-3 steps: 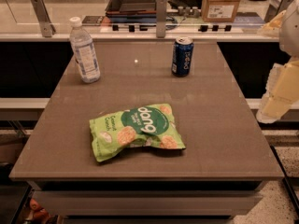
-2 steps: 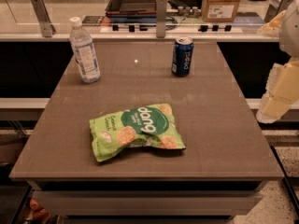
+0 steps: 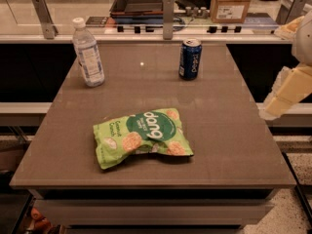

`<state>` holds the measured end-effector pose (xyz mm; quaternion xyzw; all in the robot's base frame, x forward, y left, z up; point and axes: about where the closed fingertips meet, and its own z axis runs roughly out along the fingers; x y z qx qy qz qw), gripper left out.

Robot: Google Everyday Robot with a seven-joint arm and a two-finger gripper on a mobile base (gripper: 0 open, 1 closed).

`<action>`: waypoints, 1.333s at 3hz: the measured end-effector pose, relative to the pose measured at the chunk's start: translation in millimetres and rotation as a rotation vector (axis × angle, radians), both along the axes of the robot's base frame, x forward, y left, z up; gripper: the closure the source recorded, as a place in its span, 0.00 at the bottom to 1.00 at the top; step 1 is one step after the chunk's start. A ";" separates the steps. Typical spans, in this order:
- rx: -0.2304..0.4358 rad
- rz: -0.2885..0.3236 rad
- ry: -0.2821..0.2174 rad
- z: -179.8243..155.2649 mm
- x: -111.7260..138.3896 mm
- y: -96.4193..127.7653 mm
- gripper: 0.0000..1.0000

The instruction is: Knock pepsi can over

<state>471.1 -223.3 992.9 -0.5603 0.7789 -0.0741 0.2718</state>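
0 of the task done: can [image 3: 190, 58] upright near far edge of tabletop [image 3: 219, 140], untouched. Beyond right edge, gripper [image 3: 279, 99] well apart from can; open. Left: reach over, tip can.

Your gripper [image 3: 285, 92] hangs off the table's [image 3: 229, 145] edge at 3 o'clock. Between it and the can [image 3: 189, 59] at 1 o'clock, the surface lies bare. The snack bag [image 3: 142, 136] occupies 6 o'clock. The bottle [image 3: 88, 52] stands at 10 o'clock, well apart from the can.
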 end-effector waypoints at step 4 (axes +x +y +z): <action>0.616 -0.179 -0.345 -0.2 164.8 0.8 0.00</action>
